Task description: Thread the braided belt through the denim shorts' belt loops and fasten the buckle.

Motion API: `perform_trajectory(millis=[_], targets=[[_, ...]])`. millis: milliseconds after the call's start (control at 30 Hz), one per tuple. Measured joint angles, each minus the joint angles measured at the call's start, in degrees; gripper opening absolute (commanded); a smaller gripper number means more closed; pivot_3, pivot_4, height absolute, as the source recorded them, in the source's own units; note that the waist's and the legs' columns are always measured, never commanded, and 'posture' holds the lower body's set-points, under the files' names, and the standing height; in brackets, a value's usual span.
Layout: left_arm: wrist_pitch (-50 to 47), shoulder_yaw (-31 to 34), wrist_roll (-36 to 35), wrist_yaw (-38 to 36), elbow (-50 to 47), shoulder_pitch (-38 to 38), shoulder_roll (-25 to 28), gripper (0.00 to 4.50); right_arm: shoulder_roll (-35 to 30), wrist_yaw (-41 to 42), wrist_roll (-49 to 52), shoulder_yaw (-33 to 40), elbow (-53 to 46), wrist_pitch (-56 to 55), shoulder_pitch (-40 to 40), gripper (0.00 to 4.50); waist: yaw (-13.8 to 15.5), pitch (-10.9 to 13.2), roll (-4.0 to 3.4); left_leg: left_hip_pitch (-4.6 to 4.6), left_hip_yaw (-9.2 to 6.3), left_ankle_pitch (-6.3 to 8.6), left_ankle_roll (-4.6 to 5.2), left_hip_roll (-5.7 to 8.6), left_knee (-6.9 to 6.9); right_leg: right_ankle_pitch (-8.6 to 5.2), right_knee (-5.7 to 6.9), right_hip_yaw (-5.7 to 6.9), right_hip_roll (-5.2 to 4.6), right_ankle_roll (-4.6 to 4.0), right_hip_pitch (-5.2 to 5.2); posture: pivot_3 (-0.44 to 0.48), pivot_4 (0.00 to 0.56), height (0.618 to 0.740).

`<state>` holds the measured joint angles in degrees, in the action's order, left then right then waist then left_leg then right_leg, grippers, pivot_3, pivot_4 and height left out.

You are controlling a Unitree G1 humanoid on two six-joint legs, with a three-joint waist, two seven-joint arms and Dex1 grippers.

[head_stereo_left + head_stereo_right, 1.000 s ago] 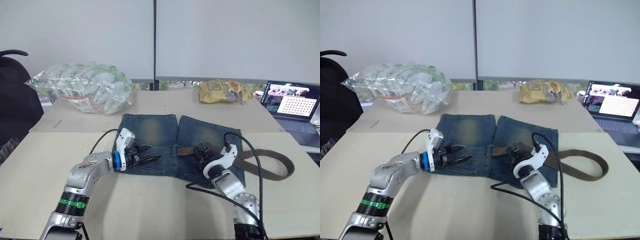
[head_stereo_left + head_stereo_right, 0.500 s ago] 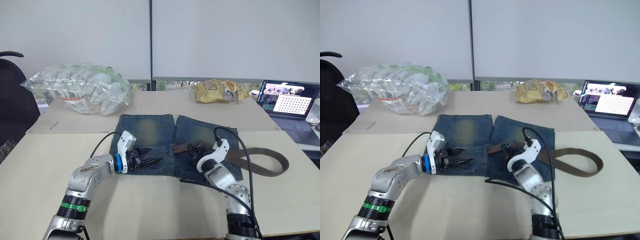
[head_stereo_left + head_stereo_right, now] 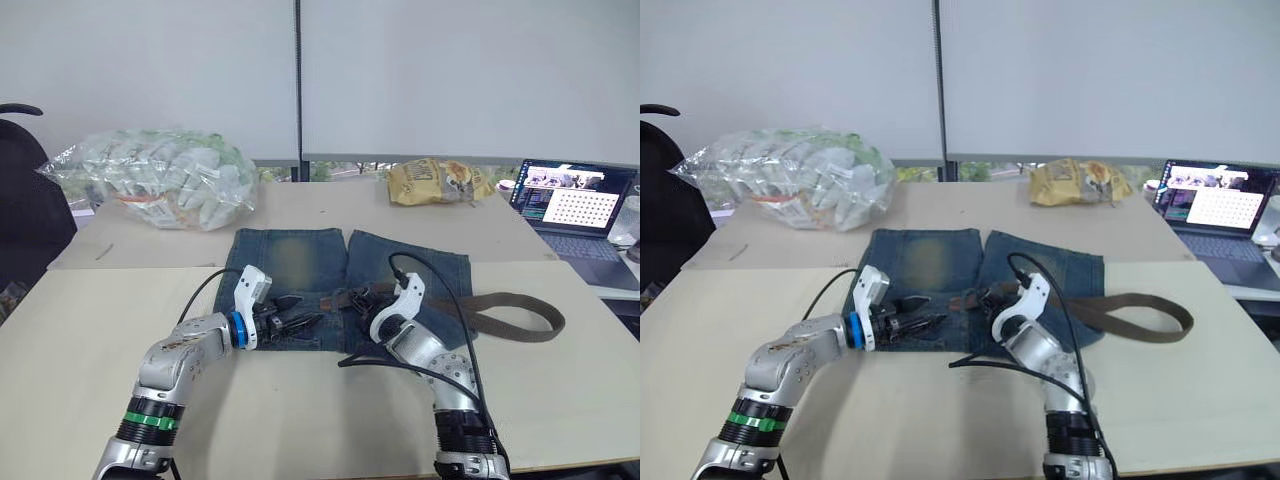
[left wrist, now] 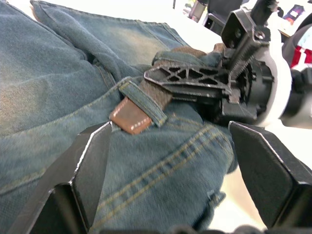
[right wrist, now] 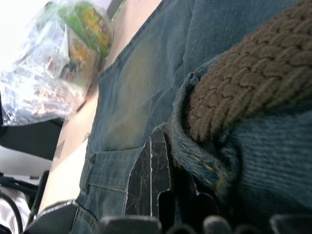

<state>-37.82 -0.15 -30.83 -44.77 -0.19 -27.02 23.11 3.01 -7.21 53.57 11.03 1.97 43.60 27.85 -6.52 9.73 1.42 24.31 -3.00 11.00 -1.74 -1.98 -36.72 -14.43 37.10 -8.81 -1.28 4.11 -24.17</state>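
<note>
With belt tip (image 4: 130,118) through loop (image 4: 144,101)

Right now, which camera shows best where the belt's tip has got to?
The left wrist view: the braided belt tip pokes out of a belt loop. The head views show it small at the waistband; the right wrist view shows close-up braid.

- One pair of denim shorts (image 3: 300,270), flat on the table (image 3: 90,330).
- One braided belt (image 3: 500,310), trailing off the shorts' right side.
- One belt loop (image 4: 144,100) plainly countable, with the belt's leather tip (image 4: 127,116) through it.
- Two grippers: the left gripper (image 3: 300,322) and the right gripper (image 3: 362,300), both at the shorts' waistband.
- One clear plastic bag (image 3: 160,190) beyond the shorts.
- One yellow snack bag (image 3: 440,182) beyond the shorts.
- One laptop (image 3: 568,208), right of the shorts.
- One black chair (image 3: 25,190), left of the shorts.
</note>
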Motion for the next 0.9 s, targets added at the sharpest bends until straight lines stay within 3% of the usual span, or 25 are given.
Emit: perform_trajectory(millis=[267, 700, 900], targets=[[-4.36, 6.49, -3.37, 5.65, 5.67, -0.03, -4.26, 4.06, 3.16, 2.04, 6.51, 2.95, 0.84, 4.60, 0.11, 0.00, -0.66, 0.00, 0.00, 0.01, -0.03, 0.00, 0.00, -0.03, 0.00, 0.01, 0.01, 0.02, 0.03, -0.01, 0.00, 0.000, 0.150, 0.740], [-9.02, 9.43, -7.98, 6.23, 7.89, 0.81, -7.87, 4.06, 3.24, 2.97, 8.72, 3.26, 0.51, 6.11, -0.50, 0.00, -0.60, 0.00, 0.00, 0.01, -0.04, 0.00, 0.00, -0.02, 0.00, -0.04, 0.02, 0.04, 0.03, 0.08, 0.01, 0.000, 0.150, 0.740], [-10.92, 9.70, -10.35, 5.28, 7.59, 1.01, -8.88, 2.21, 3.31, 3.19, 8.74, 3.26, 0.19, 6.11, -0.81, 0.00, -0.61, 0.00, 0.00, 0.02, -0.04, 0.00, 0.00, -0.02, 0.00, -0.02, 0.01, 0.04, 0.03, 0.04, 0.00, 0.000, 0.150, 0.740]])
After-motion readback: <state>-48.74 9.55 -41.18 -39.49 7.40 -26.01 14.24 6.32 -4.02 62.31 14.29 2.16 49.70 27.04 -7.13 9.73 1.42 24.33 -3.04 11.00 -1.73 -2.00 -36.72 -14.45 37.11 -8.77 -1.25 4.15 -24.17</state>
